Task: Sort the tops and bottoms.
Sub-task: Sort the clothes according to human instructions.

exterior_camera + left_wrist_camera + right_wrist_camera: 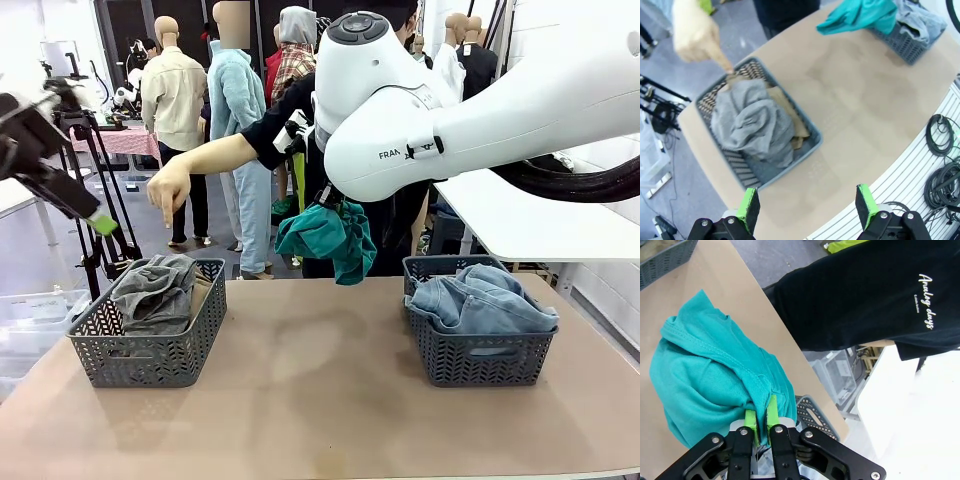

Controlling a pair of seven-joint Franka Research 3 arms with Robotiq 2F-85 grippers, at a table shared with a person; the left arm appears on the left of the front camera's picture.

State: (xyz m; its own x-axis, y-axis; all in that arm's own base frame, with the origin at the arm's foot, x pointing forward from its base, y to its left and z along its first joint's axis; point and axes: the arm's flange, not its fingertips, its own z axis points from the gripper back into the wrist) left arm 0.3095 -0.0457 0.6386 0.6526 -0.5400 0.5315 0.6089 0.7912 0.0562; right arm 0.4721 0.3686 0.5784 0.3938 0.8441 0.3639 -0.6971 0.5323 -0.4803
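Reading "Analog days" — black shirt (875,295) | right claw (761,421) pinching teal top (705,380)

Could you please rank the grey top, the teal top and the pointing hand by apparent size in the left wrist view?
1. Grey top, heaped in the near basket.
2. Teal top, farther off and cut by the frame edge, so its true size is unsure.
3. Person's pointing hand.
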